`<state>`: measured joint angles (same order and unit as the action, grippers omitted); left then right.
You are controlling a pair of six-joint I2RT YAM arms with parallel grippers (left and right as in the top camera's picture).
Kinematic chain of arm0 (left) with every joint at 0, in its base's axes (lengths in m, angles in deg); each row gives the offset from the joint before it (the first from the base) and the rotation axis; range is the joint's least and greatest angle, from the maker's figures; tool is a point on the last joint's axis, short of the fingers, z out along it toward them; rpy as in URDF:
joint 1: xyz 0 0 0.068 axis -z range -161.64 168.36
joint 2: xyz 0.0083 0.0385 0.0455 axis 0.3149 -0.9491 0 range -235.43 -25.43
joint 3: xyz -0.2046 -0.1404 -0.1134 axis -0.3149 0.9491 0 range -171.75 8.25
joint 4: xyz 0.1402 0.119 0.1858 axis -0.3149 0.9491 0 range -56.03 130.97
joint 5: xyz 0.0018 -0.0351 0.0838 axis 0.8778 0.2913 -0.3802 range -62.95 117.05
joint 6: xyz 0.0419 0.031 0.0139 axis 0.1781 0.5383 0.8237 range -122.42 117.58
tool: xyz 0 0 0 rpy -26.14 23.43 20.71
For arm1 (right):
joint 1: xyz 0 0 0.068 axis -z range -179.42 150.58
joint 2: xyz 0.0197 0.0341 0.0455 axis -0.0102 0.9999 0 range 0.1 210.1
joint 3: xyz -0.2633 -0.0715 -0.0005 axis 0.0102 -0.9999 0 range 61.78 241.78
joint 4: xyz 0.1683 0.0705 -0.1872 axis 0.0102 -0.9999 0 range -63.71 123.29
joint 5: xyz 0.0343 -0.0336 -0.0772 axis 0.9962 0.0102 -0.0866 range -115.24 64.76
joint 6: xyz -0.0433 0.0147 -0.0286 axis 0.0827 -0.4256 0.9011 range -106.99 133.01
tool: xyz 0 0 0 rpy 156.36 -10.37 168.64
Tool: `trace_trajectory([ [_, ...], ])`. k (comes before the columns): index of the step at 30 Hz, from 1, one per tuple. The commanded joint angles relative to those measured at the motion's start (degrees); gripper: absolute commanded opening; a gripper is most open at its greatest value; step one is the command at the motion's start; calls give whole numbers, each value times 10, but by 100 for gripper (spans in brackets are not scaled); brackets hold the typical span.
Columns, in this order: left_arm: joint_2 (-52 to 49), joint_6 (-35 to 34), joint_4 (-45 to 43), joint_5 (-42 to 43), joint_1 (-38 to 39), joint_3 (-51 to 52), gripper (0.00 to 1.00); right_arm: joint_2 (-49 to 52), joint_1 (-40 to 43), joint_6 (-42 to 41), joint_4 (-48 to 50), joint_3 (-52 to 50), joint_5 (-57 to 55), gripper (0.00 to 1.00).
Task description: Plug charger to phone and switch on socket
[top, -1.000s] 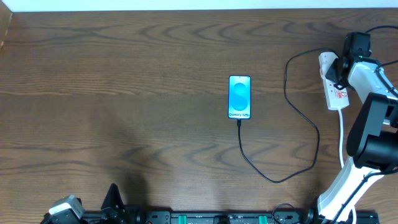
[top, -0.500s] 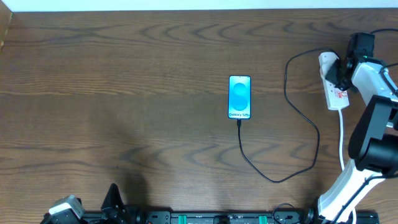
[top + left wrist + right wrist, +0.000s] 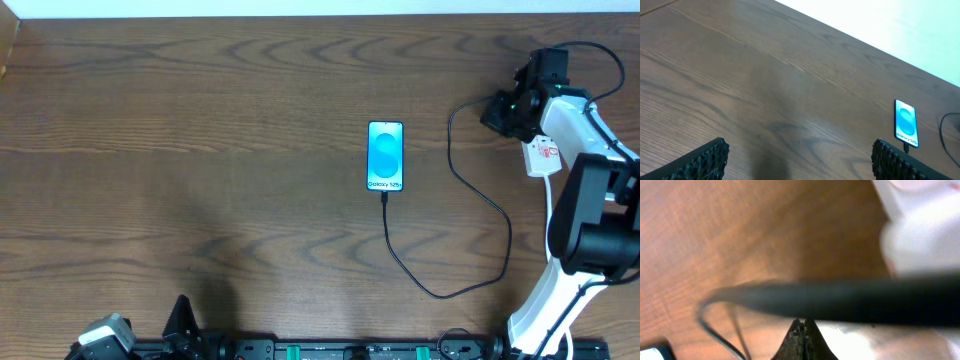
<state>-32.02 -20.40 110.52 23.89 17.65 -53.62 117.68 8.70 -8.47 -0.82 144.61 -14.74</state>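
The phone (image 3: 386,155) lies face up mid-table with its blue screen lit; it also shows in the left wrist view (image 3: 905,123). The charger cable (image 3: 440,293) runs from the phone's near end, loops right and goes up to the socket strip (image 3: 545,157) at the far right. My right gripper (image 3: 505,110) is shut and sits low over the strip's far end, hiding the white plug head. In the right wrist view the shut fingertips (image 3: 803,332) touch a blurred black cable (image 3: 840,300) beside the white strip (image 3: 920,210). My left gripper (image 3: 802,165) is open and empty, far from everything.
The strip's white lead (image 3: 550,225) runs toward the near edge beside the right arm's base (image 3: 590,240). The left arm (image 3: 100,338) rests at the near left edge. A pale wall edge (image 3: 320,8) borders the far side of the wooden table.
My right gripper has swung left at the strip's far end, now covering the plug head. The cable's upper loop has shifted left. The phone and left arm have not moved.
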Motion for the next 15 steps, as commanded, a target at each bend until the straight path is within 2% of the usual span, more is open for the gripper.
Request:
trace_trajectory([
  [1, 5, 1, 0, -3, -3, 1, 91, -44, 16, -23, -35, -4, -68, 1],
  [4, 5, 2, 0, -3, -3, 1, 91, -88, 24, -23, -68, -4, -109, 1],
  [10, 5, 2, 0, -3, -3, 1, 91, -155, 37, -24, -92, -4, -120, 1],
  [15, 5, 2, 0, -3, -3, 1, 91, -157, 49, -96, -90, -4, -147, 1],
])
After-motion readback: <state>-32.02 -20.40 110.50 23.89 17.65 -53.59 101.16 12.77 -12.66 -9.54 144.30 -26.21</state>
